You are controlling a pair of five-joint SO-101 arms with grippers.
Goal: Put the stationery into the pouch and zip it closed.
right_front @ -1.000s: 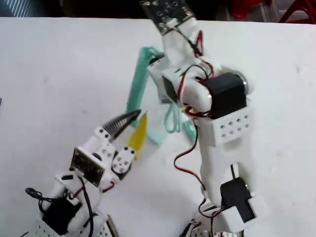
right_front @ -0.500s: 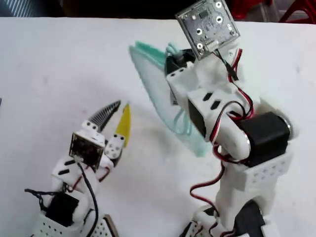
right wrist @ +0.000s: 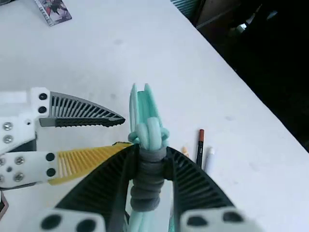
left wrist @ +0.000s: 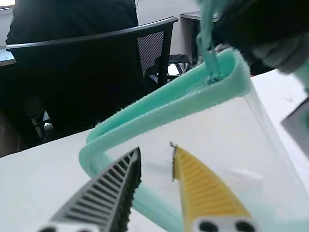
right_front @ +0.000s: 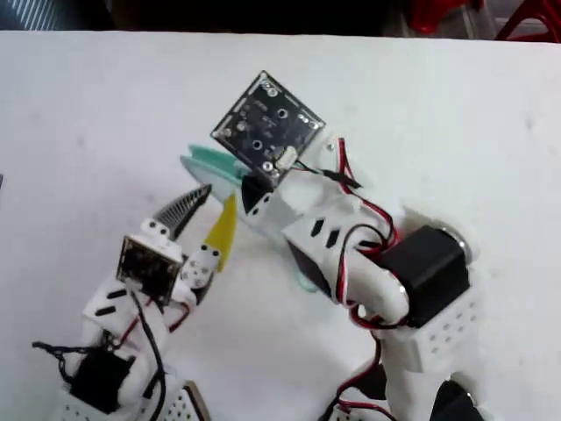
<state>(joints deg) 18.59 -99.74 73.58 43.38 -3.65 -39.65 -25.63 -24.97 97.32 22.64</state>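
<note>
The pouch (left wrist: pixel 169 101) is clear with a teal foam rim and hangs tilted off the table. My right gripper (right wrist: pixel 149 152) is shut on its grey-and-teal zipper pull cord (right wrist: pixel 147 140). In the high view my right arm (right_front: pixel 351 263) covers most of the pouch (right_front: pixel 203 165), with its wrist board over the gripper. My left gripper (right_front: pixel 219 195) is open, its black finger (left wrist: pixel 116 188) and yellow finger (left wrist: pixel 203 188) at the pouch's end, nothing between them. A few pens and pencils (right wrist: pixel 200 145) lie on the table beyond the pouch.
The white table (right_front: pixel 105 105) stretches bare to the left and back. A small printed card (right wrist: pixel 53 9) lies far off near the table's edge. A black mesh chair (left wrist: pixel 96 72) stands beyond the table edge.
My right arm has swung the pouch from the back middle of the table toward the left gripper. The left gripper shifted a little and stayed open.
</note>
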